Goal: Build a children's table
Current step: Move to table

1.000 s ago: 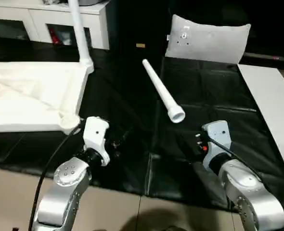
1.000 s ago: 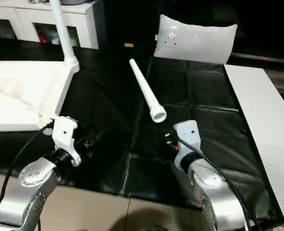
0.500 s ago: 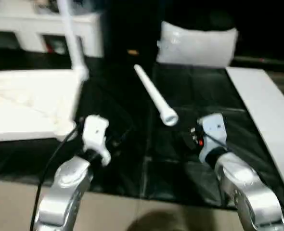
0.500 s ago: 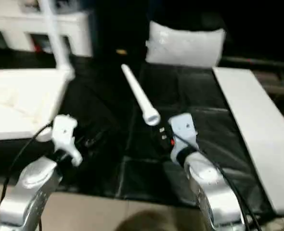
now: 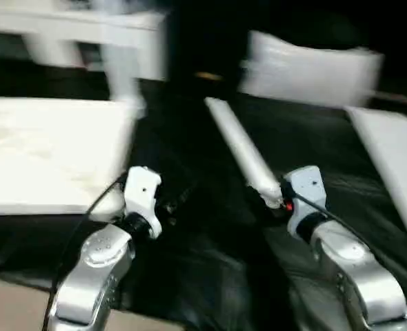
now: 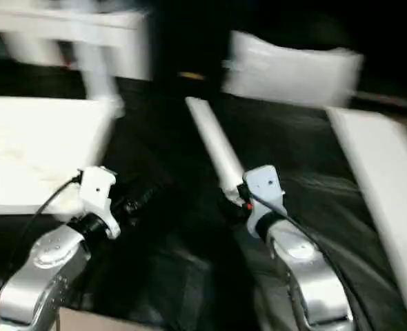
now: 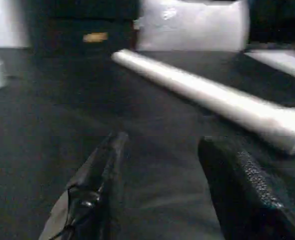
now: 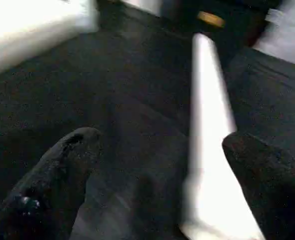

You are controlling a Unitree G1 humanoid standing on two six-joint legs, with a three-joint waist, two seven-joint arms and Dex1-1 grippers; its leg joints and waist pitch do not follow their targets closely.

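Since a second ago the right gripper (image 5: 271,200) has come forward to the wide near end of the loose white tapered tube leg (image 5: 239,148); before, it hung short of that end, with dark floor between them. The leg lies on the black floor mat (image 5: 210,276) as it did, narrow end pointing away toward the grey-white cushion (image 5: 310,69).

Head views: the white plastic rectangular table top (image 5: 45,155) lies flat on the mat at the robot's left, and another white tube leg (image 5: 121,69) rises upright from its far corner. The left gripper (image 6: 138,200) hovers over bare mat just off the top's near corner, grasping nothing. A flat white board (image 6: 383,186) lies along the right side, and a white shelf unit (image 5: 72,34) stands at the back.

Left wrist view: the left gripper's (image 7: 162,165) two black fingers (image 7: 105,170) stand partly apart above the mat with nothing between them. The loose leg (image 7: 212,100) lies slantwise beyond them, the cushion (image 7: 192,25) behind it.

Right wrist view: the right gripper (image 8: 157,170) is spread wide, released. The loose leg (image 8: 210,145) runs between its two fingers (image 8: 62,170), close against the other finger. Whether that finger touches the leg cannot be told. A corner of the table top (image 8: 32,30) shows well apart.
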